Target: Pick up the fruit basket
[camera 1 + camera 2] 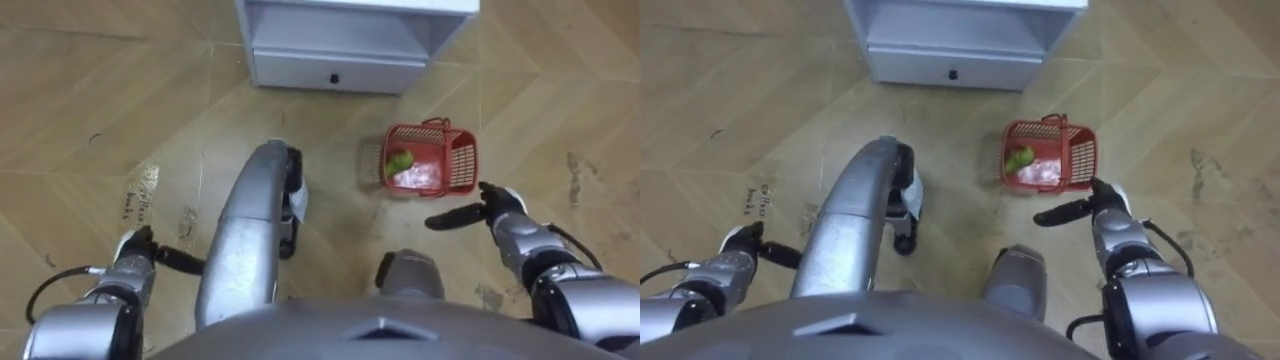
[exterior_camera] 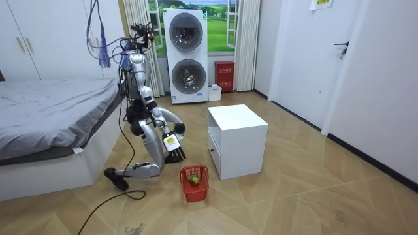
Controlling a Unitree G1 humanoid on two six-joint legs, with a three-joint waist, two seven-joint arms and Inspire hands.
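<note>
The red plastic fruit basket [image 1: 462, 160] stands on the wooden floor to my front right, just before the white cabinet. Inside it lies a green fruit [image 1: 400, 161]. Its handle [image 1: 437, 124] rests at the far rim. My right hand [image 1: 497, 207] hovers just near of the basket, open, its fingers stretched out toward my left and apart from the rim. My left hand [image 1: 138, 249] hangs low at my left side, open and holding nothing. In the room view I kneel on the floor, with the basket [image 2: 194, 183] by my knee.
A white cabinet [image 1: 340, 45] with a low drawer stands straight ahead. In the room view a bed [image 2: 46, 111] lies behind me and stacked washing machines [image 2: 189, 55] stand by the window. My raised knee sits between my two hands.
</note>
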